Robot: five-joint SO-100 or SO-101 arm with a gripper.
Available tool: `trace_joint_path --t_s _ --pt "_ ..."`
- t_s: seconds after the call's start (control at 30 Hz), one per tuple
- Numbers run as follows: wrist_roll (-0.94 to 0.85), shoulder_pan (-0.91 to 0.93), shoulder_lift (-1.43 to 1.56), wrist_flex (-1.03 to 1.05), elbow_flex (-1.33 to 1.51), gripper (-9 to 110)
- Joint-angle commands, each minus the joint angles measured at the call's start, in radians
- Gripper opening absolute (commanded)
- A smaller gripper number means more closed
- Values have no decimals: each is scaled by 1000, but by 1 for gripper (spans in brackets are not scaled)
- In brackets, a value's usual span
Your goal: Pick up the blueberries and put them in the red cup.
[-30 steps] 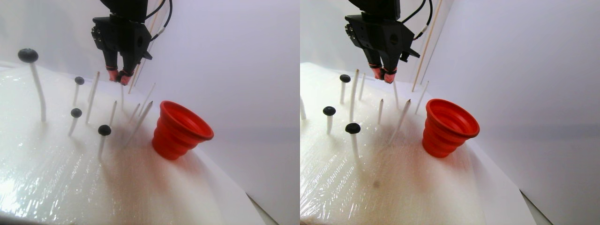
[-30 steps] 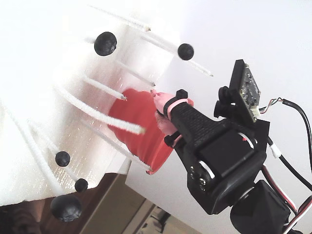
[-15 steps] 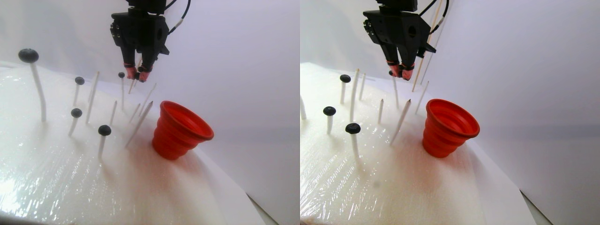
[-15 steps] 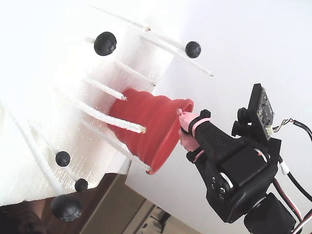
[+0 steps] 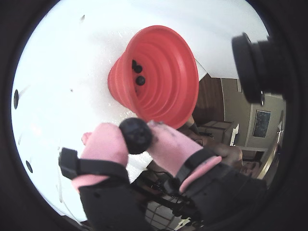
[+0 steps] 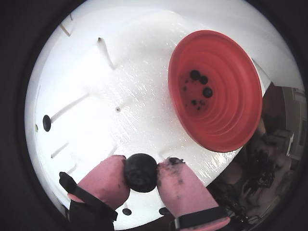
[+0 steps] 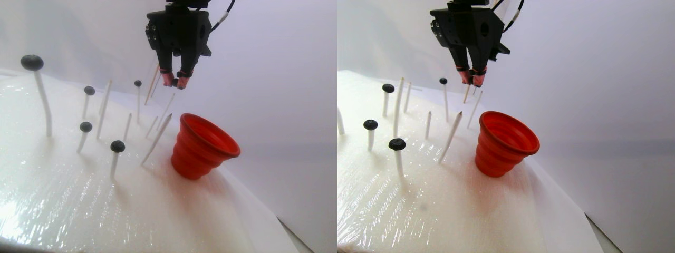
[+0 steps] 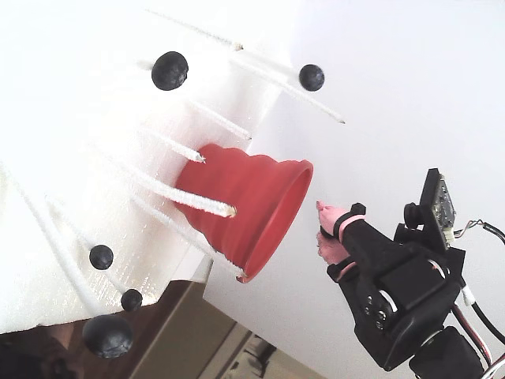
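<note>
While the claw [image 6: 142, 173] is pinching a berry [image 6: 141, 172] tightly, it is carrying it toward the cup [image 6: 226, 120] ahead, needing to hover over the rim before releasing.

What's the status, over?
Gripper shut on a blueberry, above the board. Red cup holds several berries. Nothing between fingers and cup.

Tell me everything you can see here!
Red cup: one, red, tilted on the white base, at the right in the stereo pair view.
Blueberries in the cup: at least three, dark, at its bottom.
Blueberries on sticks: five, dark, atop white sticks left of the cup.
Bare sticks: several, white, poking from the base near the cup.
Base: one, shiny white, under everything.
Held blueberry: one, dark, pinched in the hand.
Hand: one, black with pink fingertips, above the base, short of the cup.
</note>
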Motion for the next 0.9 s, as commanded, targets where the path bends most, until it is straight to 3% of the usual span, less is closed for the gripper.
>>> trace_joint_path --t_s 0.0,0.87 --pt "3 91 100 5 -12 9" --pt "89 270 -29 -6 -66 9"
